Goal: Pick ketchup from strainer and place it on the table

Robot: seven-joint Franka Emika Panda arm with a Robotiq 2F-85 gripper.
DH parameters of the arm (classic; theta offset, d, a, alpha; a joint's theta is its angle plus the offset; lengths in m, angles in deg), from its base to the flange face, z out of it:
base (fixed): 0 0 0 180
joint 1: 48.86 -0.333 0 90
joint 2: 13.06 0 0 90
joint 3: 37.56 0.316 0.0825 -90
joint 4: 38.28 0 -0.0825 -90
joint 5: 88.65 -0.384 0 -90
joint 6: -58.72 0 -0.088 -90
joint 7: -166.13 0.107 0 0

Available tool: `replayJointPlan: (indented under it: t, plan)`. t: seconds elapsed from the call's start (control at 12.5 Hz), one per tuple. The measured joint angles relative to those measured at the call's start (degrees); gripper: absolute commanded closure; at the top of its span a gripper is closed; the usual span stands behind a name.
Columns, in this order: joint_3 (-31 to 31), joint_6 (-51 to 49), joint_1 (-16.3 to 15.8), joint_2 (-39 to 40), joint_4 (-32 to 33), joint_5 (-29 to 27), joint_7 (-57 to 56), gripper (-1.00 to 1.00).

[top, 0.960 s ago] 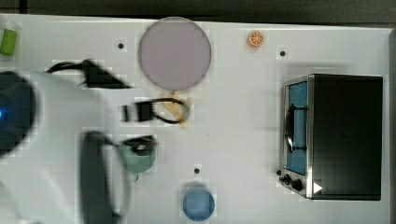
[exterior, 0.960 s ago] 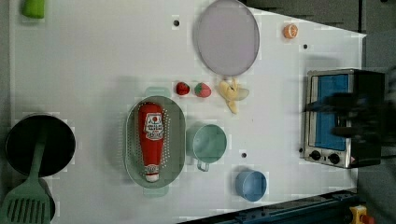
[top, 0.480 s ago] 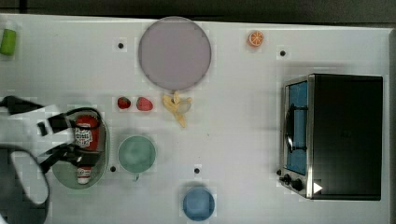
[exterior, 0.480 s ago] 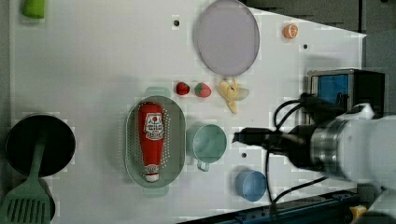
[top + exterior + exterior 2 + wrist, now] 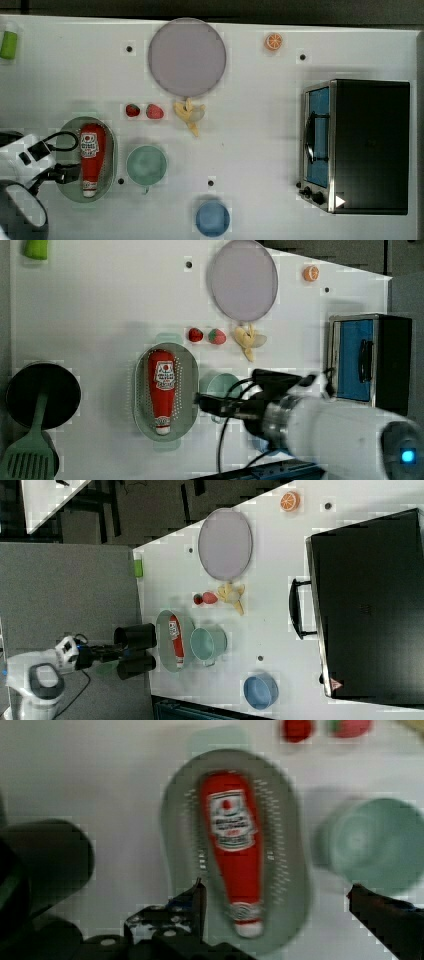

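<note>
In the top view, the arm hides part of the strainer [image 5: 111, 150]

I see the red ketchup squeeze bottle [image 5: 91, 159] lying lengthwise in the mint oval plastic strainer [image 5: 109, 150] on the white tabletop [image 5: 250, 140]. At the strainer's right in the top view sits the round green cup [image 5: 146, 165], two small red strawberries [image 5: 144, 110] beyond.

Ketchup [image 5: 233, 851] label print too blurred to read; no other text.
</note>
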Motion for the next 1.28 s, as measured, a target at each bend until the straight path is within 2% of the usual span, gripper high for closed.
replayJointPlan:
  t: [0.4, 0.56, 0.8, 1.04, 1.28]
  plan:
    - [0.5, 15.3, -0.3, 9.8, 8.5, 10.4, 0.0, -1.0]
    - [-0.1, 18.8, -0.1, 14.5, 9.0, 11.8, 0.3, -1.0]
    - [-1.0, 23.8, 0.3, 21.5, 8.8, 18.1, 3.1, -1.0]
    - [-3.0, 28.8, 0.2, 27.1, 8.5, 21.6, 6.1, -1.0]
    - [-5.8, 29.4, -0.7, 30.9, 7.8, 26.9, 9.9, -1.0]
